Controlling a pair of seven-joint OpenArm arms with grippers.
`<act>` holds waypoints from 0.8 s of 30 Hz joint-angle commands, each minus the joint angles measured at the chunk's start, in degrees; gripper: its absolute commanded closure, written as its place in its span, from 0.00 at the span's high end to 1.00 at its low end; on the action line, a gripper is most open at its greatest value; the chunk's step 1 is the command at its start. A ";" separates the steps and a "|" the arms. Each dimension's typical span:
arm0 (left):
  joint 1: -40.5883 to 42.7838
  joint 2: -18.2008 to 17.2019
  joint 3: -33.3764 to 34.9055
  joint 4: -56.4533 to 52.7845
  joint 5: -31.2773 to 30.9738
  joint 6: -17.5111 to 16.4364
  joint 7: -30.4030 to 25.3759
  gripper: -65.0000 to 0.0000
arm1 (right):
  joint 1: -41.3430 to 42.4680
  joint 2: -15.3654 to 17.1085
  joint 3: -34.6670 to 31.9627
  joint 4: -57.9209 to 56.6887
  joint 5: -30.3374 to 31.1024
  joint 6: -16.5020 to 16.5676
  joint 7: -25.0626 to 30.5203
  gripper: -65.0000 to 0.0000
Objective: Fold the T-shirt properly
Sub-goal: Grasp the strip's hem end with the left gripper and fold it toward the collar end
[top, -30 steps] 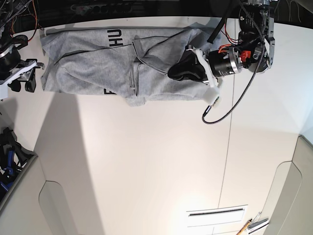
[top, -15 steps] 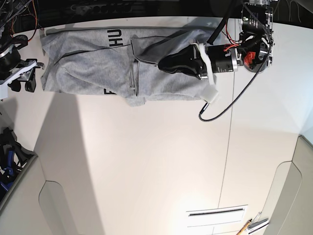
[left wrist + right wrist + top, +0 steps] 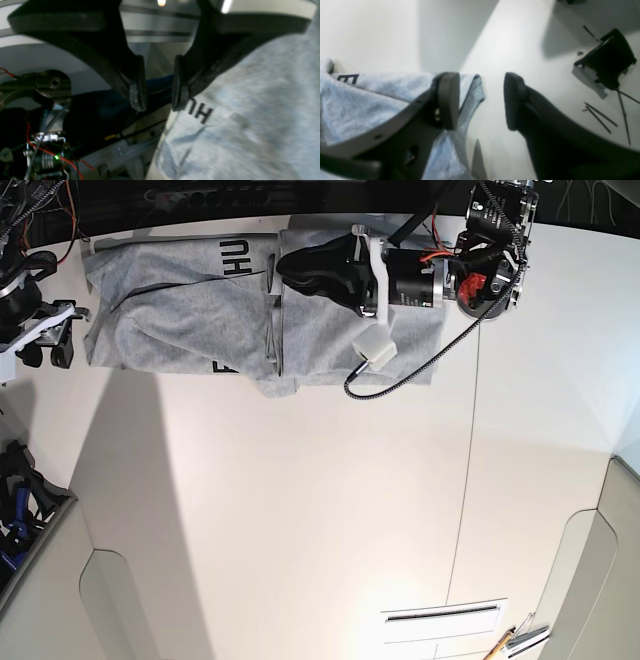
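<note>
The grey T-shirt (image 3: 170, 300) lies spread along the far edge of the table, with black letters showing near its top edge and lower hem. My left gripper (image 3: 285, 268) reaches across the shirt and hovers high above its middle. In the left wrist view this gripper (image 3: 156, 97) is open with nothing between the pads, and the T-shirt (image 3: 250, 112) with its black lettering lies to the right. My right gripper (image 3: 45, 352) stands at the shirt's left end. It is open (image 3: 480, 100) and empty, and the T-shirt (image 3: 370, 100) lies beside and under one finger.
A white block on a black cable (image 3: 372, 345) hangs from the left arm over the shirt. A bin with dark and blue items (image 3: 20, 510) stands at the lower left. A white slotted plate (image 3: 445, 615) lies at the near edge. A black part with cables (image 3: 607, 65) rests on the table.
My left gripper has swept left across the shirt with a fold of fabric, then opened and let it go. The shirt's right part now lies flat. The right arm has not moved.
</note>
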 commanded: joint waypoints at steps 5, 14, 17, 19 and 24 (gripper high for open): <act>-0.48 -0.17 1.46 1.03 -1.79 -0.52 -1.01 0.32 | 0.24 0.74 0.37 0.96 0.66 0.00 1.31 0.44; -0.63 -0.20 -2.12 1.03 -0.02 -0.52 -2.43 0.32 | 0.09 0.81 0.39 0.70 -6.38 -8.83 1.38 0.62; -0.90 -0.20 -3.67 1.03 0.02 -0.52 -2.73 0.32 | 0.11 1.33 0.37 -0.79 -6.19 -8.35 1.29 0.65; -1.33 -0.20 -4.13 1.03 0.13 -0.52 -2.73 0.32 | 0.13 1.99 0.37 -3.08 -3.91 -7.21 1.11 0.65; -2.01 -0.22 -4.13 1.03 0.48 -0.52 -2.73 0.32 | 0.11 2.62 0.37 -10.32 9.77 -1.66 -4.79 0.65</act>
